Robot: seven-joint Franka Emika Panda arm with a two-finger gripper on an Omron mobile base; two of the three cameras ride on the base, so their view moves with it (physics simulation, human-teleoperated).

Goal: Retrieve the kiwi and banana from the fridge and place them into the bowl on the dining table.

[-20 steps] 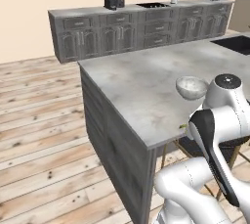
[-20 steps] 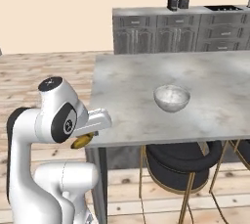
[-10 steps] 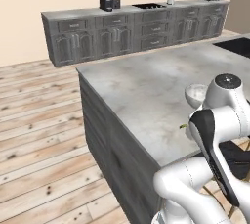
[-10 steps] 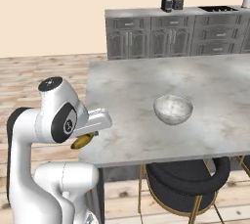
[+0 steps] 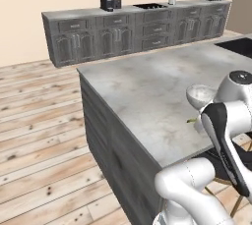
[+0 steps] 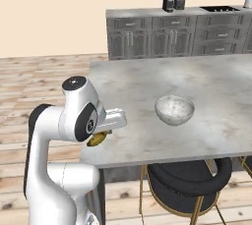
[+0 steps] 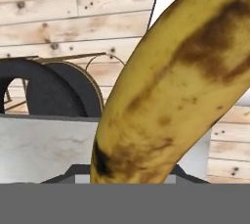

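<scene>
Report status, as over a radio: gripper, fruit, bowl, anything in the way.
Gripper shut on banana, beside the dining table edge. Bowl upright on table, looks empty. Nothing on the tabletop between gripper and bowl.

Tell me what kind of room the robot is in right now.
A home kitchen, by the look of it: a marbled dining table with a bowl on it, a wall counter with drawers and a coffee maker, and a wooden floor.

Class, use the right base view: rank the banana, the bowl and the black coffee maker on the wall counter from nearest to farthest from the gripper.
1. banana: held in the gripper, at the table's near edge.
2. bowl: on the dining table, off to the right.
3. coffee maker: on the wall counter, far back.
</scene>
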